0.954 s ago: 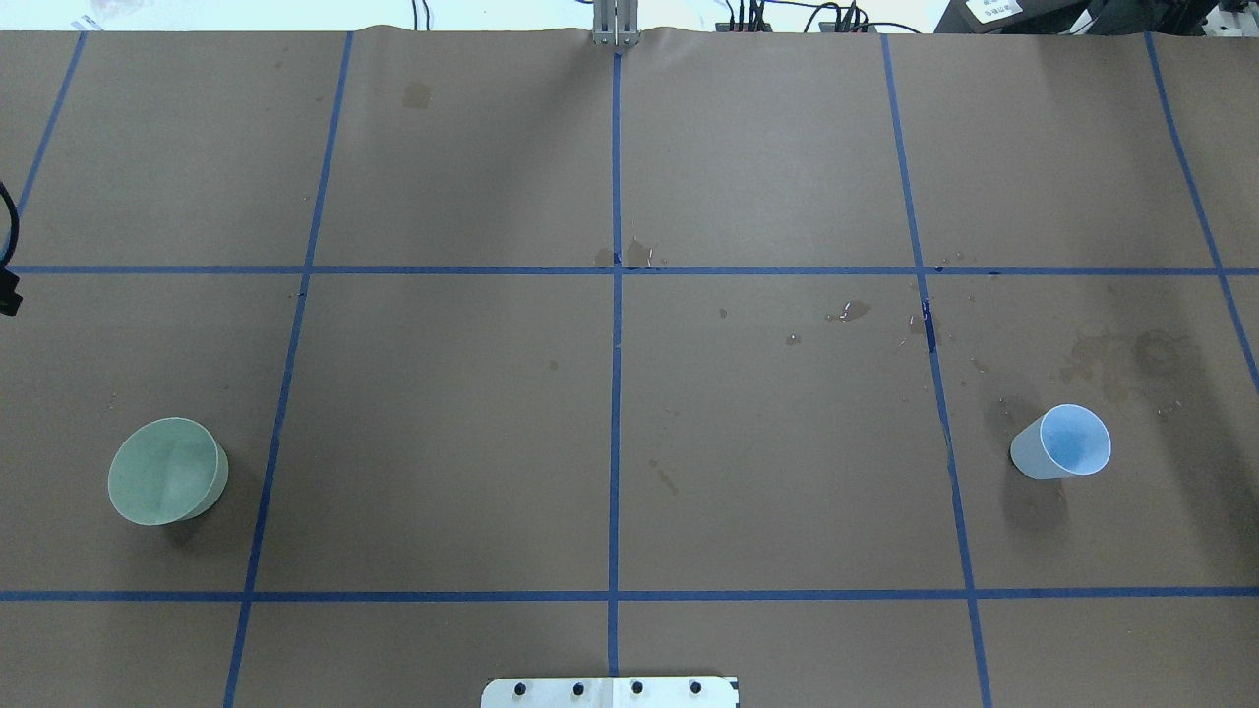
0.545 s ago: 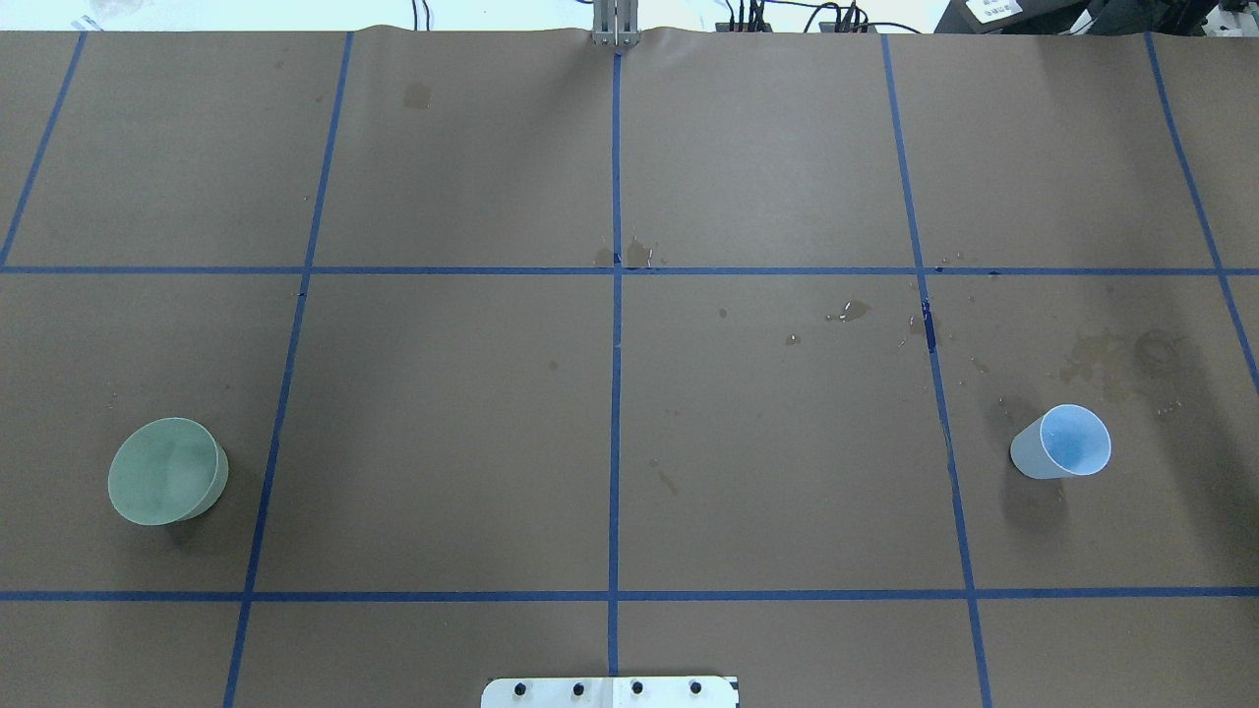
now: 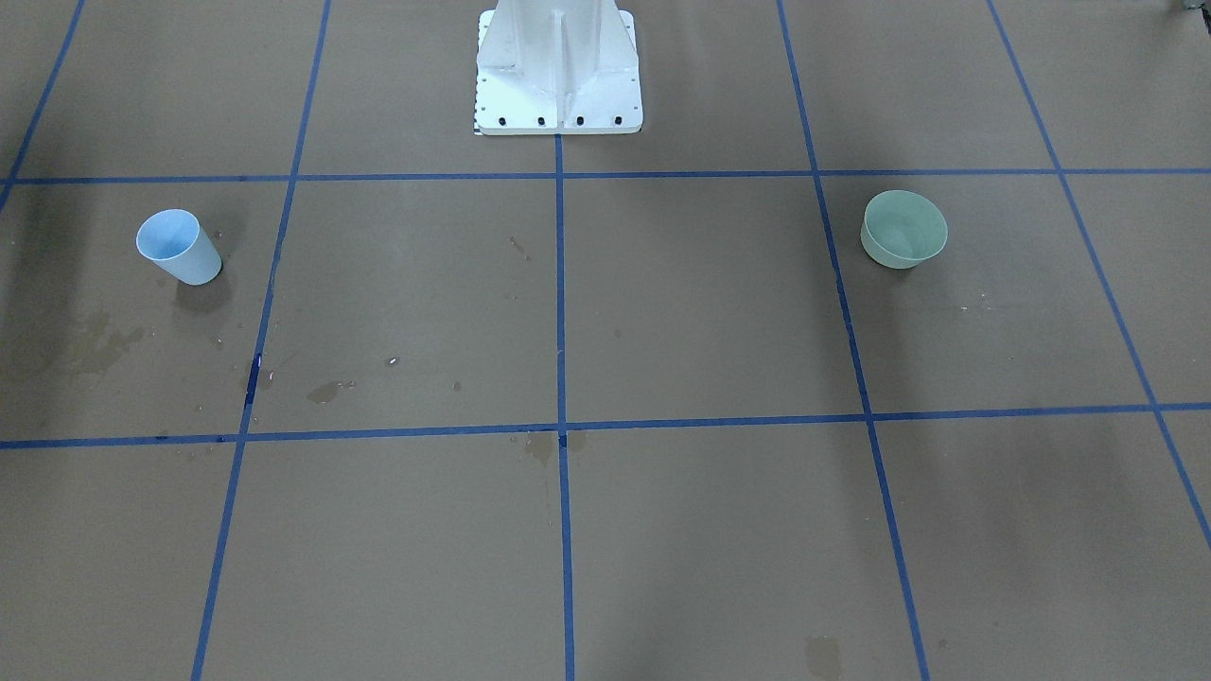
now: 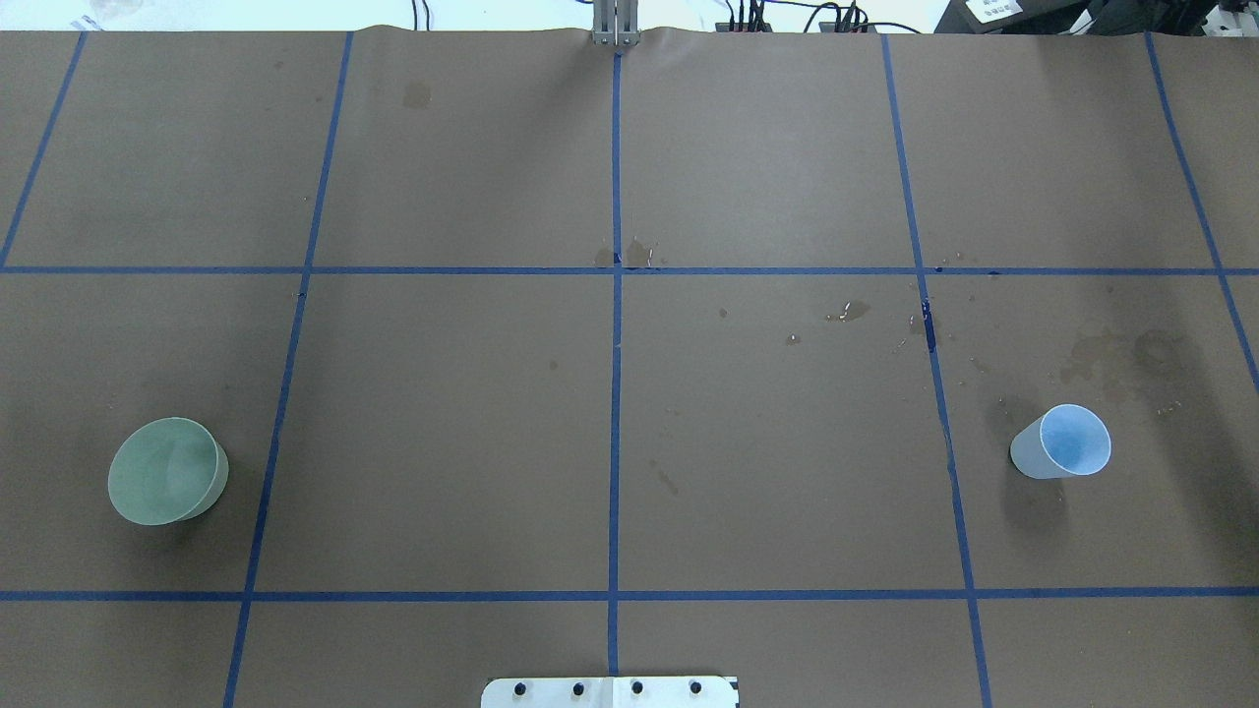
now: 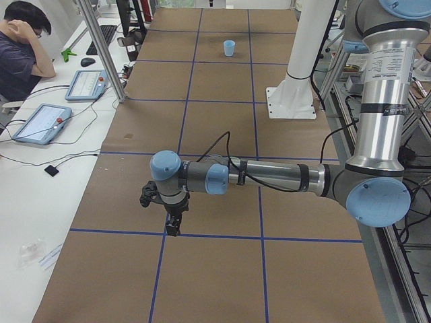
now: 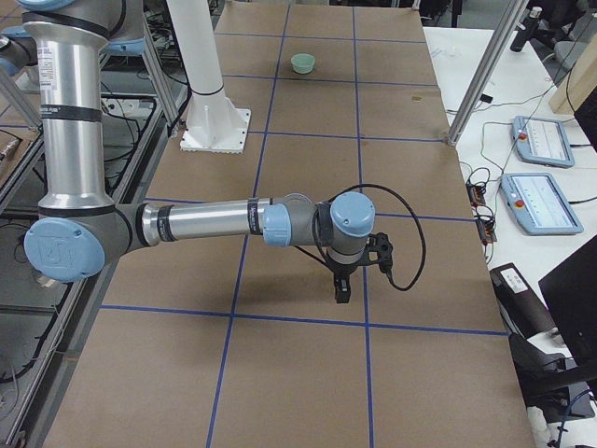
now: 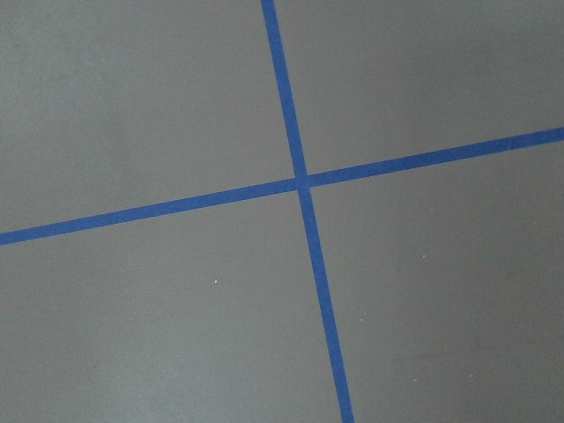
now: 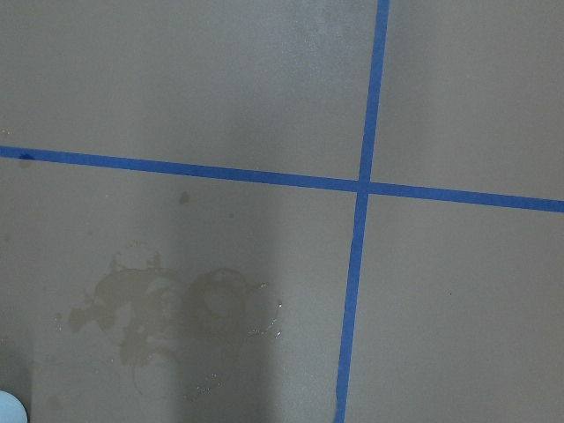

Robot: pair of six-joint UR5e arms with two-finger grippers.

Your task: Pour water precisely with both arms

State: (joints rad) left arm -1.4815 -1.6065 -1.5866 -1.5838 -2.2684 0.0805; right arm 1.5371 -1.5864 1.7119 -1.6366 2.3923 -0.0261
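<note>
you have the green cup [image 4: 167, 472] upright at 8 o'clock from the centre tape crossing [image 4: 616, 270], and the blue cup [image 4: 1062, 441] at 4 o'clock, well apart. water in either cup: cannot tell. dried stains [image 4: 1121, 356] lie at 1 o'clock of the blue cup. left gripper [image 5: 173, 225] and right gripper [image 6: 341, 291] hang fingers-down over the table [image 5: 215, 276] ends. clenched or released: cannot tell.

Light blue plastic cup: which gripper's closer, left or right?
Right. The right gripper hangs over the table's right end, the light blue plastic cup just inside its wrist view's corner. The left gripper is at the opposite end, beyond the pale green plastic cup.
</note>
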